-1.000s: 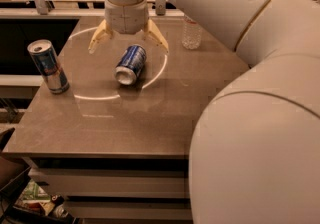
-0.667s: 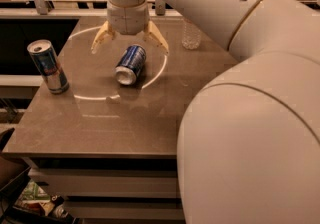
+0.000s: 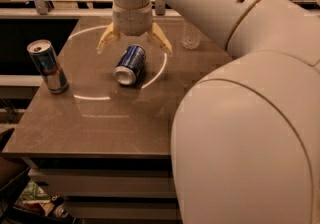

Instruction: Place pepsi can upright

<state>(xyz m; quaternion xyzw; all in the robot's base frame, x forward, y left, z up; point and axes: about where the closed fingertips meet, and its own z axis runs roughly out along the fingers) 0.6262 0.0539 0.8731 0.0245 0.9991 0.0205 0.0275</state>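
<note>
The pepsi can (image 3: 129, 64) is a short dark-blue can with silver ends. It lies on its side near the middle of the brown table (image 3: 100, 118), its silver end facing the front left. My gripper (image 3: 134, 47) hangs just above and behind the can. Its two yellowish fingers (image 3: 106, 39) are spread wide, one on each side of the can's far end, and hold nothing.
A taller, slimmer silver-blue can (image 3: 48, 66) stands upright near the table's left edge. A clear plastic bottle (image 3: 190, 36) stands at the back right. My large white arm covers the right side of the view. Shelves and clutter lie below the table's front.
The gripper has come slightly lower and nearer the can, still spread wide. The pepsi can and the tall can have not moved.
</note>
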